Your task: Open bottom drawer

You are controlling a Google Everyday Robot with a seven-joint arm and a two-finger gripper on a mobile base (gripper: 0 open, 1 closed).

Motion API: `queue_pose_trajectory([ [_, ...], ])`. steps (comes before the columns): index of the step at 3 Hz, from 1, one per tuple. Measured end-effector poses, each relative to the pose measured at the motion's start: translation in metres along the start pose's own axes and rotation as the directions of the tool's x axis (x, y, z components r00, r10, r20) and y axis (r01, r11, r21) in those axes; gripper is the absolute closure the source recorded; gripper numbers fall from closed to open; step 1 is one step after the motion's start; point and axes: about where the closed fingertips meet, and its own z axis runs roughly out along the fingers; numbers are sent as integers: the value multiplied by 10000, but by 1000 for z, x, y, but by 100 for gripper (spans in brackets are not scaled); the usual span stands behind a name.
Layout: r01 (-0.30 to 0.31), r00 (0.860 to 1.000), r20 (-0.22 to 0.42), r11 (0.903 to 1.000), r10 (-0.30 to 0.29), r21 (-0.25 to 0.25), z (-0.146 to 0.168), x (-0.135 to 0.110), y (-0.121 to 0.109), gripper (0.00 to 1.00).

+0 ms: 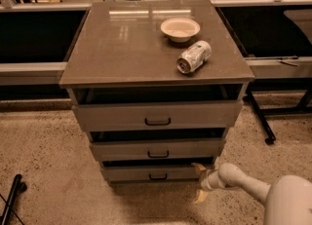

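bowl [180,28]: sitting on the cabinet top [122,48], behind the can [193,57]
bottom drawer [131,173]: sitting under the middle drawer [122,150]
gripper [200,182]: hanging just right of the bottom drawer, near the floor [48,170]

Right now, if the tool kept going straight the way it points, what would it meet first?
Probably the speckled floor in front of the cabinet; the tool, low beside it, points mostly down. Depth is unclear.
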Motion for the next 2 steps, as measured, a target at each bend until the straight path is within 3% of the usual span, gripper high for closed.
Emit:
queue_pose_trajectory([
  [2,-185,9998,-39,9997,186,169,9,-3,-22,0],
])
